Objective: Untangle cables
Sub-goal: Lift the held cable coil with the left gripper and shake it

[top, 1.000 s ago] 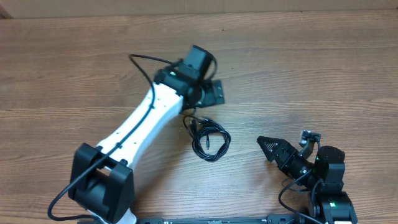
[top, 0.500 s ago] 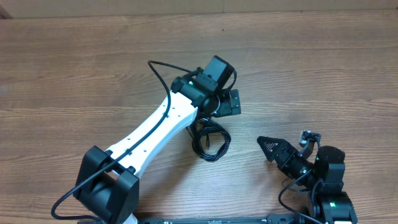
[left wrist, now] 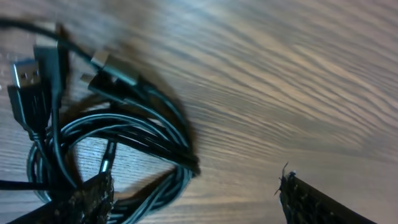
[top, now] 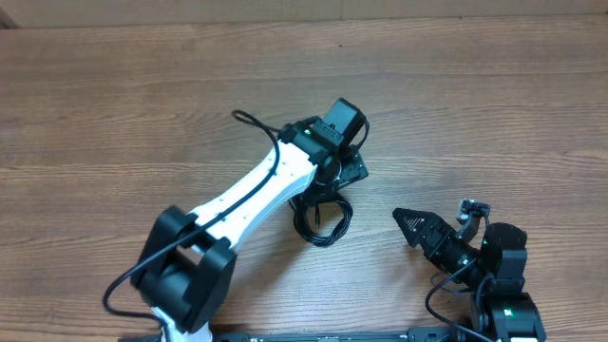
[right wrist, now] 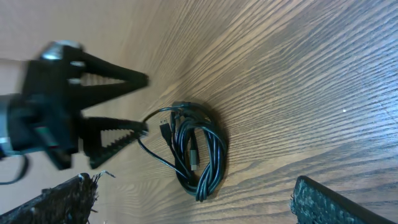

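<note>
The cables [top: 321, 217] lie as one black coiled bundle on the wooden table, loose plug ends sticking out at its top. My left gripper [top: 330, 180] hangs open just over the bundle's upper end. In the left wrist view the cables [left wrist: 124, 130] fill the left side, a USB plug [left wrist: 25, 74] on top; the left gripper [left wrist: 193, 202] has one finger over the coil's edge and the other over bare wood. My right gripper [top: 410, 224] waits open to the right of the coil. In the right wrist view the cables [right wrist: 199, 155] lie ahead of the right gripper [right wrist: 199, 205], apart from it.
The left arm's white link [top: 247, 195] slants from the lower left toward the coil. The right arm's base [top: 503, 285] sits at the lower right corner. The table [top: 494, 104] is bare wood, with a pale wall along its far edge.
The left arm has swung right and down toward the coil, bringing its gripper from up-left of the cables to just above their top end. The right arm has stayed still.
</note>
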You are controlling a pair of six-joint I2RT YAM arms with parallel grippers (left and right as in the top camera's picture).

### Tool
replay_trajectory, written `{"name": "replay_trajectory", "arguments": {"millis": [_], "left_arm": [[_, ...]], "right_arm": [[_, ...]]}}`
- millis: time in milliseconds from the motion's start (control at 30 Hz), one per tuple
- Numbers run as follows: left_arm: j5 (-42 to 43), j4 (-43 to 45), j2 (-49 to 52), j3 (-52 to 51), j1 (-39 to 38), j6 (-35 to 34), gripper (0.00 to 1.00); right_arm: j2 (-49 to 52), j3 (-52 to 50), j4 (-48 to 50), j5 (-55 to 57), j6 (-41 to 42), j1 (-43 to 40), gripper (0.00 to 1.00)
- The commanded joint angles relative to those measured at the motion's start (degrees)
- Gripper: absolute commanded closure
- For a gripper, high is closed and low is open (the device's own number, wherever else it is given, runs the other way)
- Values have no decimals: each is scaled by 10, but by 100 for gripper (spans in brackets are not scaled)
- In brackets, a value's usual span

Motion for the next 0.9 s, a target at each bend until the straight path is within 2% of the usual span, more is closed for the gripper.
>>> {"name": "replay_trajectory", "arguments": {"millis": [0,100,167,300,400,567,633,867], "left_arm": [[5,1,33,-9,-1,-98,18],[41,1,73,-9,-1,-132,27],[64,3,91,-9,-1,-132,37],[94,28,118,-9,-1,-135,73],[94,38,124,-9,4,-170,95],[103,55,124,-8,40,-302,96],[122,61,124,-8,62,-332,95],[257,96,124,-8,162,-338,96]], "right_arm": [[0,15,1,5,-5,-1,0],[0,15,1,5,-5,-1,0],[0,15,1,5,-5,-1,0],[0,15,1,5,-5,-1,0],[0,15,1,5,-5,-1,0],[0,15,1,5,-5,-1,0],[0,15,1,5,-5,-1,0],[0,15,1,5,-5,-1,0]]}}
